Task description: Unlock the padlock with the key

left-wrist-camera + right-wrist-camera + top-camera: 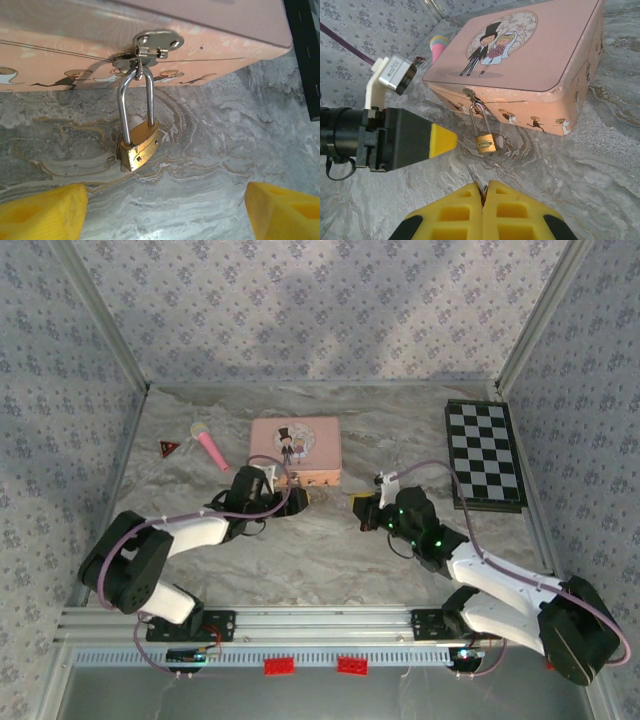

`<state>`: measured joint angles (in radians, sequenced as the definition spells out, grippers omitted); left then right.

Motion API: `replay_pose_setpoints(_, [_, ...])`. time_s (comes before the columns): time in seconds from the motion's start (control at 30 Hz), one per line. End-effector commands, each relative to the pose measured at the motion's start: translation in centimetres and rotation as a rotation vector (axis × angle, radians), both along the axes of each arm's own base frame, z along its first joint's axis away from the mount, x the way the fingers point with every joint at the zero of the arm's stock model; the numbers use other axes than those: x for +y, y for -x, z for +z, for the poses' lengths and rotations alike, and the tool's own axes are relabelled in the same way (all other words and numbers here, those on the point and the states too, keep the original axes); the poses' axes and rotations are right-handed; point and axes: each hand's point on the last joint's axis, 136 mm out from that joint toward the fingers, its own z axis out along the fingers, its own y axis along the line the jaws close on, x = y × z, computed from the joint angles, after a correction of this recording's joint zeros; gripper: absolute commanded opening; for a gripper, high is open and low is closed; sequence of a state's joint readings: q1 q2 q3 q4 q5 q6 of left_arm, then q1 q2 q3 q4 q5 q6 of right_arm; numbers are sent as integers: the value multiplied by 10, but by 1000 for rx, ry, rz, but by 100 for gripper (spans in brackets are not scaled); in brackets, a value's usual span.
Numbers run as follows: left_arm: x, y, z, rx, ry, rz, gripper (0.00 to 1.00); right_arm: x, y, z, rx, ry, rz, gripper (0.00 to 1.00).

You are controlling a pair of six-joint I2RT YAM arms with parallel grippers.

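The small brass padlock [138,145] hangs by its closed shackle from the hasp on the near wall of a pink tin [296,445], which sits mid-width toward the far edge of the marbled tabletop [330,560], the lock's body low against the surface. The left end effector [165,210] faces the lock just in front of it with its yellow fingers spread wide and nothing between them. The right end effector [484,189], a little nearer the tabletop's right edge, points at the lock with its fingers pressed together.
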<state>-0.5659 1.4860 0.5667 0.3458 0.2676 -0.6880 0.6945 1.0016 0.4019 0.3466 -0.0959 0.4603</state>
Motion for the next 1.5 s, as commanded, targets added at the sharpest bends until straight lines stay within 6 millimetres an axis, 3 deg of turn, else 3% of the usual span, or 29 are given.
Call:
replay_pose_setpoints(0.0, [-8,-18,15,-62,41,31,81,-4,1,6,-21,-17,-22,0])
replay_pose_setpoints(0.23, [-11,-27,-6,-44,21,43,73,-6,-1,5,-19,-23,-27,0])
replay_pose_setpoints(0.93, [-26,-33,-40,13,-19,38,52,-7,1,6,-19,-30,-28,0])
replay_pose_setpoints(1.47, [-18,-25,-44,25,-58,54,40,-11,1,5,-19,-24,-37,0])
